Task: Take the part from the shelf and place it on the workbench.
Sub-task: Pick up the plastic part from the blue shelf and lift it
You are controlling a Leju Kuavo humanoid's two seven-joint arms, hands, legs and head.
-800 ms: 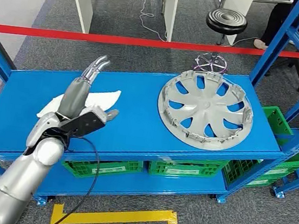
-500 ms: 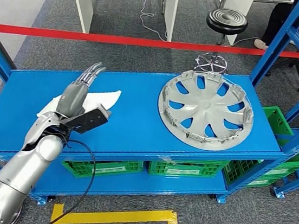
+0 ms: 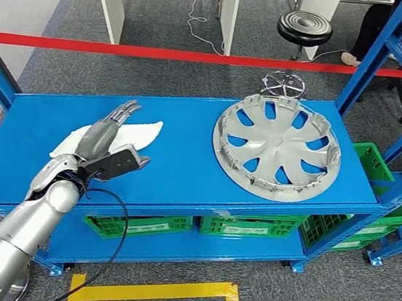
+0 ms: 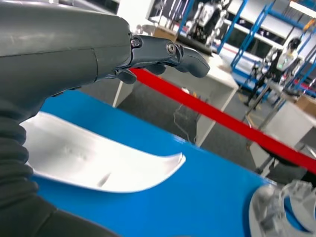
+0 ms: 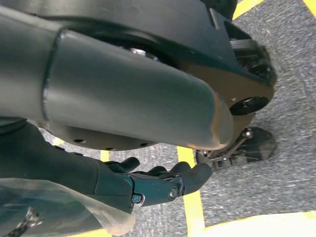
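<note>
We see a blue shelf [image 3: 187, 156] with a flat top board on blue posts. On that board, toward its right end, lies a silver hubcap [image 3: 277, 147], flat and reaching close to the front and back edges. Toward the left end lies a white curved part [image 3: 134, 132], well apart from the hubcap. On the lower board, green crates [image 3: 140, 224] stand in a row set back from the front edge. The shelf stands on grey carpet [image 3: 308, 296].
</note>
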